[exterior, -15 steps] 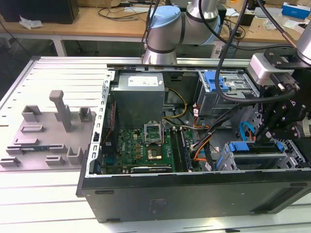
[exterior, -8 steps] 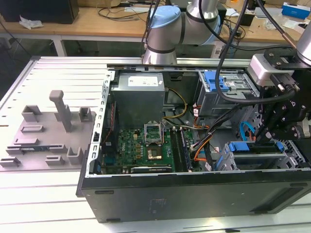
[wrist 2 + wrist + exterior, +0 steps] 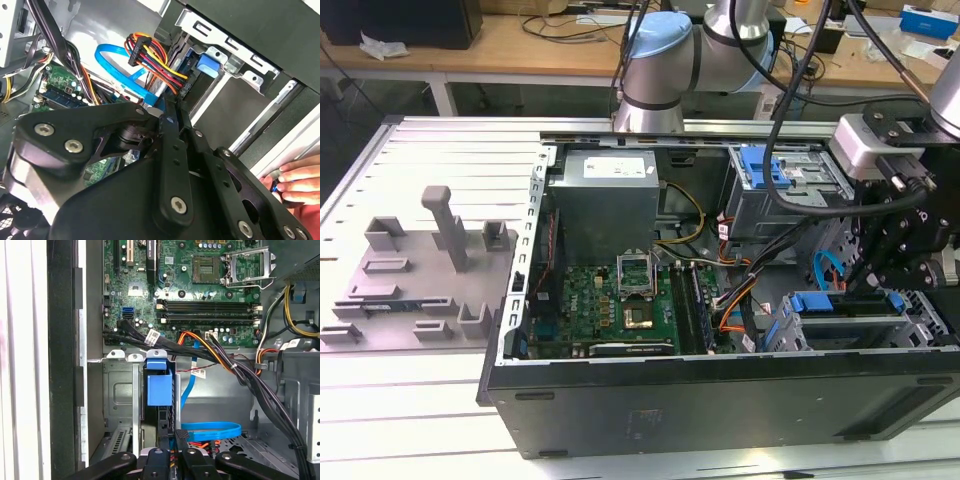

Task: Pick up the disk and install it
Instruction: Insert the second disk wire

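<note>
In the exterior view, a pale slatted metal worktop [image 3: 450, 140] spreads wide under even, bright light. Behind it runs a wooden desk [image 3: 520, 45] on white legs, littered with dark cables [image 3: 582, 24], dark floor in shadow beneath.

The computer case [image 3: 720, 410] has a matt black outer wall and bare grey sheet metal inside. Beside its glossy green motherboard [image 3: 605, 305] runs a smooth blue ribbon cable [image 3: 210, 430]. The gripper [image 3: 170, 460] is matt black metal with bright screws.
</note>
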Robot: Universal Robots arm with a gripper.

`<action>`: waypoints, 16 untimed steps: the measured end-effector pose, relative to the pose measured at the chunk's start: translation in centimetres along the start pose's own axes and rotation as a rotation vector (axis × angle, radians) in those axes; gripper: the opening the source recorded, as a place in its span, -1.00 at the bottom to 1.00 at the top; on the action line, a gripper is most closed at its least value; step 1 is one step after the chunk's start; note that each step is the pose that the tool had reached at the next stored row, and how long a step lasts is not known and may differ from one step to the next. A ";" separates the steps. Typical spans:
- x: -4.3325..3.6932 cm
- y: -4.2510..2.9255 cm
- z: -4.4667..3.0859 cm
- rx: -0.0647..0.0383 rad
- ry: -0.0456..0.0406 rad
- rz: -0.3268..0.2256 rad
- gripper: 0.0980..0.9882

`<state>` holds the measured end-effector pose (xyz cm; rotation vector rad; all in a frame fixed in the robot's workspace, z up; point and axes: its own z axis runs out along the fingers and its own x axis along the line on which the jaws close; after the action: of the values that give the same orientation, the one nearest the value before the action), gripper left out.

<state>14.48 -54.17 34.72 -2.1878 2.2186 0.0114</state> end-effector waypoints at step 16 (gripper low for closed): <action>0.00 -0.04 -0.69 0.000 0.0000 0.000 -0.86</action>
<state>14.51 -54.18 35.40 -2.1879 2.2186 0.0114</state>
